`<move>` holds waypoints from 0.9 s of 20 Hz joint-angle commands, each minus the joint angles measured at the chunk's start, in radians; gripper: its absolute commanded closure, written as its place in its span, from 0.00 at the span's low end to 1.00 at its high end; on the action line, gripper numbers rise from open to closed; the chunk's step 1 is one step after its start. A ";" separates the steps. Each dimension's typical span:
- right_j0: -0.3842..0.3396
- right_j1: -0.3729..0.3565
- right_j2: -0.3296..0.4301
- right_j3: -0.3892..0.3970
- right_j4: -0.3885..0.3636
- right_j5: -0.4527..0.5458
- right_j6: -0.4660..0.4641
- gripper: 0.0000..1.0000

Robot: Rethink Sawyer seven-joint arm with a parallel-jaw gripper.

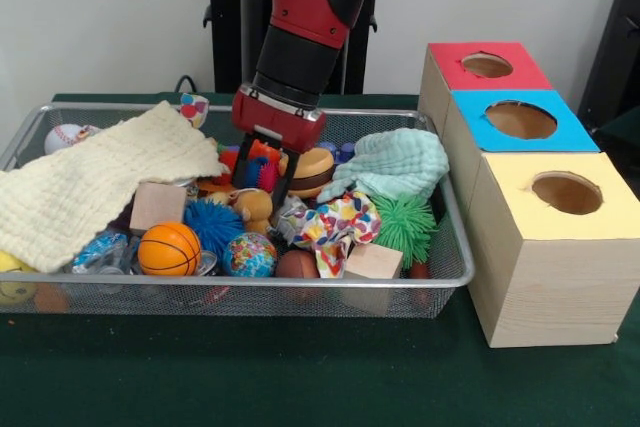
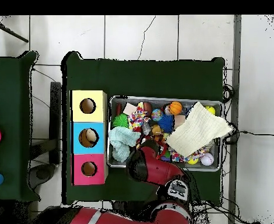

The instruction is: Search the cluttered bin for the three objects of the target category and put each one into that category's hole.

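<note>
The silver wire mesh bin (image 1: pixel 452 209) stands on the green table, full of clutter; it also shows in the overhead view (image 2: pixel 165 98). My gripper (image 1: pixel 262 182) reaches down into the bin's middle, its black fingers (image 1: pixel 284 179) apart with a pink and blue spiky ball (image 1: pixel 262 165) between them. It looks open and holds nothing. A tan-orange plush toy (image 1: pixel 253 207) lies just below the fingertips. No pale yellow plush shows clearly. The red-topped box's round hole (image 1: pixel 487 65) is at the far end of the box row, and in the overhead view (image 2: pixel 88 169). There the arm (image 2: pixel 148 166) hides the gripper.
Blue-topped (image 1: pixel 520 120) and yellow-topped (image 1: pixel 566 192) boxes stand next to the red one. In the bin lie a cream cloth (image 1: pixel 90 182), mint cloth (image 1: pixel 395 162), patterned cloth (image 1: pixel 335 222), basketball (image 1: pixel 169 249), blue (image 1: pixel 212 222) and green (image 1: pixel 405 225) spiky balls, wooden blocks (image 1: pixel 157 205).
</note>
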 commanded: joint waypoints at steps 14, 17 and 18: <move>-0.016 0.035 0.146 -0.044 -0.003 -0.072 0.184 0.00; -0.001 -0.001 0.138 -0.034 0.005 -0.064 0.183 0.00; 0.001 -0.007 0.135 -0.034 0.004 -0.062 0.180 0.00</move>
